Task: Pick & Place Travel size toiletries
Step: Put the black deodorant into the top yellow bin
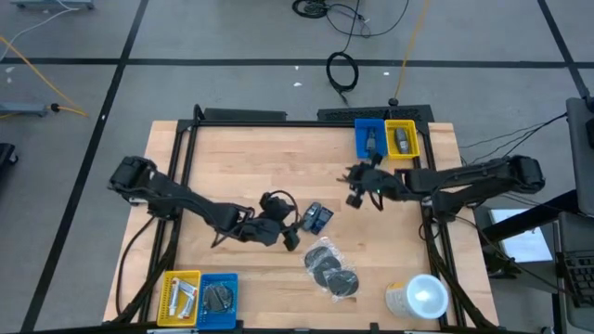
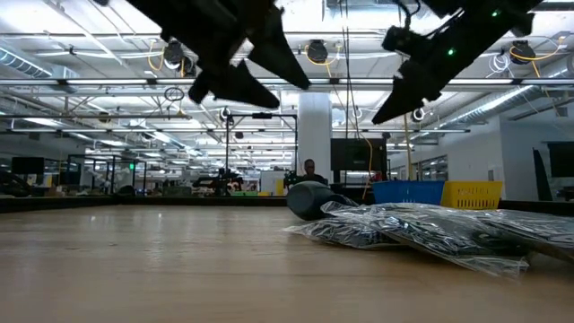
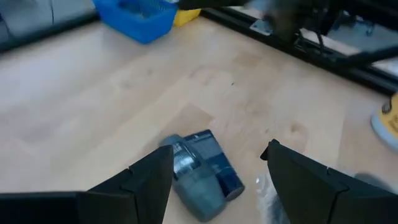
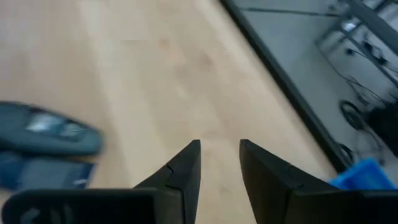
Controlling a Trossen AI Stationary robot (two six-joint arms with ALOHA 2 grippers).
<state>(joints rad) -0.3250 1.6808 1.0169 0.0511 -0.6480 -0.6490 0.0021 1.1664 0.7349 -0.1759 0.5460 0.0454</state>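
The counter (image 1: 241, 158) is of light wood in a dark frame; on it lie a dark grey bottle, a flat dark blue pack, wrapped dark discs (image 1: 331, 269), a white-lidded cup (image 1: 419, 296), and blue and yellow bins at the far (image 1: 386, 139) and near (image 1: 199, 299) edges.

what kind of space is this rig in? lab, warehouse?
Looks like a large open-plan robotics lab or industrial workspace. The low view shows a high ceiling with exposed pipes and lights, and more workstations far behind. The high view shows a taped grey floor with loose cables around the wooden table.
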